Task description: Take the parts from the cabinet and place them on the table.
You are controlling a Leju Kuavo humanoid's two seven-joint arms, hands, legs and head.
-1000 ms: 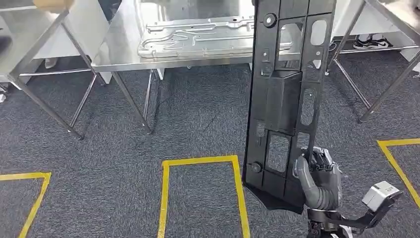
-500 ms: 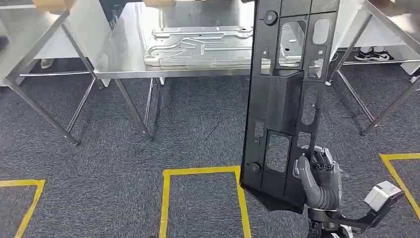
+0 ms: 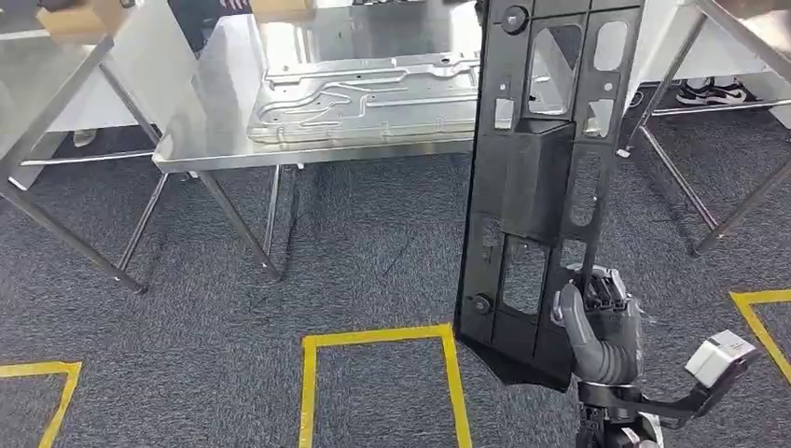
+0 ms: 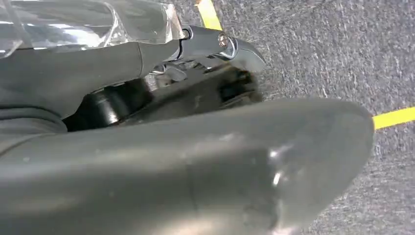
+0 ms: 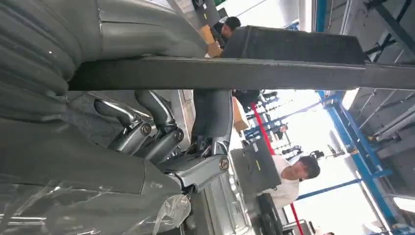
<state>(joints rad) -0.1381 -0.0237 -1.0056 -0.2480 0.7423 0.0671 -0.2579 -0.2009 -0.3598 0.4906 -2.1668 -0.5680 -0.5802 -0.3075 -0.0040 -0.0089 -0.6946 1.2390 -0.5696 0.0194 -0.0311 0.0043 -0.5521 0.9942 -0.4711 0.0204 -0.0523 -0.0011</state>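
From the head view, my right hand (image 3: 602, 336) grips the black plastic panel (image 3: 546, 177) by its right edge near the lower end, long axis upright, rising from my hand toward the steel table (image 3: 215, 140) ahead, where a metal plate (image 3: 373, 89) lies.

At the left wrist, my left hand (image 4: 195, 161) is open.

At the right wrist, my fingers (image 5: 147, 132) wrap the panel's edge
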